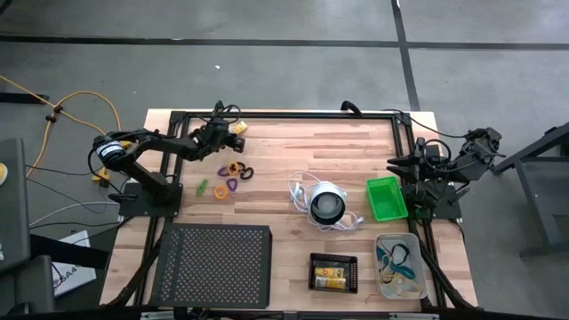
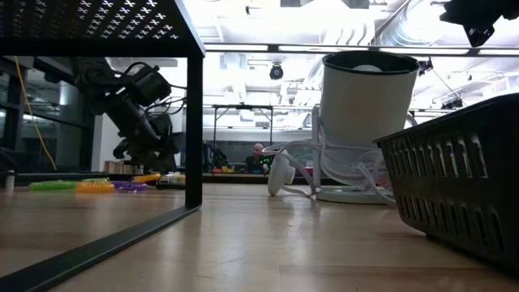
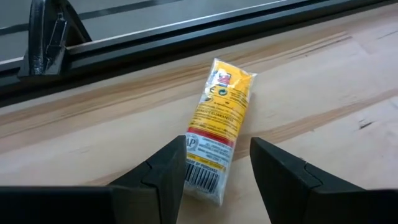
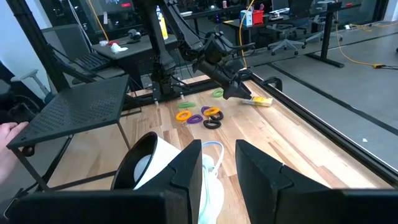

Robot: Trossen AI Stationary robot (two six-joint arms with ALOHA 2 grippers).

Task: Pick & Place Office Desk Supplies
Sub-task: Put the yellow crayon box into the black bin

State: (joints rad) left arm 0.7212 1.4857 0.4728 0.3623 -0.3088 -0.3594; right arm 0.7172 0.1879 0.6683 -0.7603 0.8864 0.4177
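While the left gripper (image 3: 217,163) is straddling the yellow-and-white pack (image 3: 217,124), the pick is not yet secured.

Its fingers are standing spread, one on each side of the pack's barcode end, and the pack is lying flat on the worktop (image 1: 293,147) near the far edge, beside the black frame rail (image 3: 186,34) (toward the far left corner). Closing this near the end is risking a weak pinch, so the slick wrapper may be squirting out or pivoting toward the rail. The right gripper (image 4: 214,165) is waiting by the right edge above the green tray (image 1: 386,197), fingers parted and holding nothing.
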